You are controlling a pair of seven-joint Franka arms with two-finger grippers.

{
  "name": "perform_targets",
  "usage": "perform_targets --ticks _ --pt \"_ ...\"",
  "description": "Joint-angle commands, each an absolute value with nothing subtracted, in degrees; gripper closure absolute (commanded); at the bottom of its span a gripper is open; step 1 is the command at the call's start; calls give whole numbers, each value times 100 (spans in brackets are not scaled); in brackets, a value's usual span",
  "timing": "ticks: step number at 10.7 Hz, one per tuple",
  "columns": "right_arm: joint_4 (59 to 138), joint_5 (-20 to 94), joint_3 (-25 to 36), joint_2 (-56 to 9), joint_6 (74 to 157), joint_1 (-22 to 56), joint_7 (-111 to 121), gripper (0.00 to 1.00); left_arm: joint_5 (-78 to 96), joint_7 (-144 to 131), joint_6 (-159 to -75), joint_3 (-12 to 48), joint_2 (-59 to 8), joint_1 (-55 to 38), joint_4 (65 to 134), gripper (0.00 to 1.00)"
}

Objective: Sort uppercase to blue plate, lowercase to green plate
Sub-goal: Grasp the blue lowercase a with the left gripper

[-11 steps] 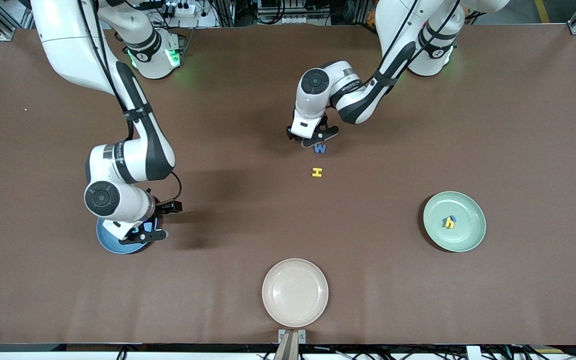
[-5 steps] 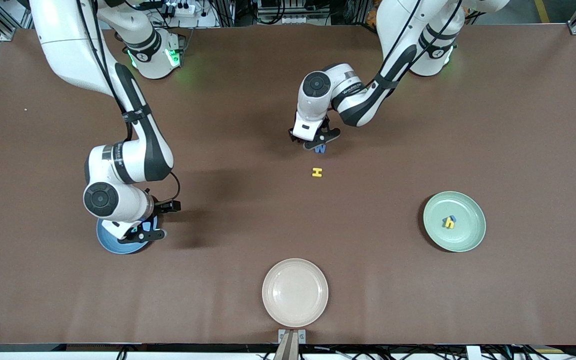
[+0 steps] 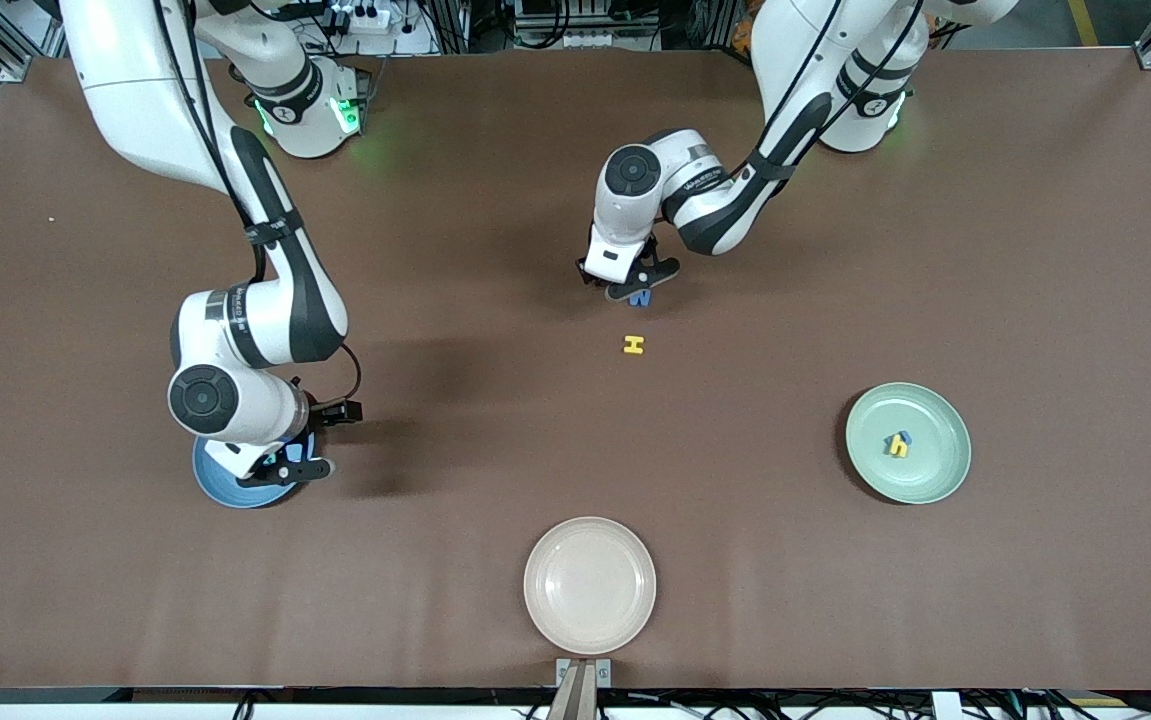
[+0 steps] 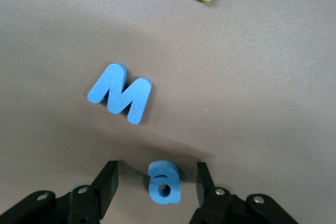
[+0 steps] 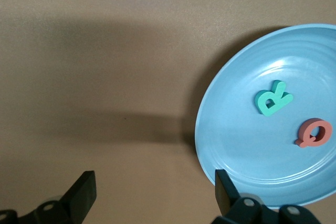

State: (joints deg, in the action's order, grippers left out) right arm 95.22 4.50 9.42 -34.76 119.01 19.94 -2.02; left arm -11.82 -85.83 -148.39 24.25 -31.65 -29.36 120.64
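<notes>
Since a second ago your left claw (image 3: 630, 285) has sunk lower in the upper centre of the frame, and it now hides the top edge of the blue W (image 3: 642, 298); your right arm has barely shifted. In the left wrist view, the left claw (image 4: 156, 170) stands spread on either side of the blue a (image 4: 164, 183), which lies flat on the desk (image 3: 435, 560) with a little gap to each finger, so nothing is pinched. The blue W (image 4: 121, 98) lies just beside the a, apart from it. The yellow H (image 3: 633, 344) lies near them, a little nearer the front camera than the W. Your right claw (image 3: 285, 468) waits low over the rim of the blue plate (image 3: 215, 485), in the lower half of the frame toward the right arm's end of the desk. Its fingers are spread wide and hold nothing. In the right wrist view the teal R (image 5: 273, 98) and the red Q (image 5: 314, 132) lie side by side in that plate, not touching. The green plate (image 3: 925, 480) sits toward the left arm's end and holds the yellow h (image 3: 898, 448), with a blue letter (image 3: 903, 437) against it that you cannot read. At the bottom centre stands the cream plate (image 3: 535, 585).
</notes>
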Motion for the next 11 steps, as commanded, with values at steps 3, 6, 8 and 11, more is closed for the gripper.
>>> perform_targets --ticks 3,6,8,11 --pt "9589 501 853 -3401 11918 1925 -211 0 -1354 -8771 -14880 2505 -3190 -2892 12032 37" --pt "9580 501 853 -3401 11918 1934 -220 0 -1353 -8780 -14880 2514 -3190 -2900 12032 43" --pt "9580 501 853 -3401 11918 1942 -229 0 -1345 -8780 -14880 2522 -3199 -2900 12032 56" --pt "9580 501 853 -3401 11918 1942 -229 0 -1345 -8763 -14880 2522 -3226 -2900 12015 94"
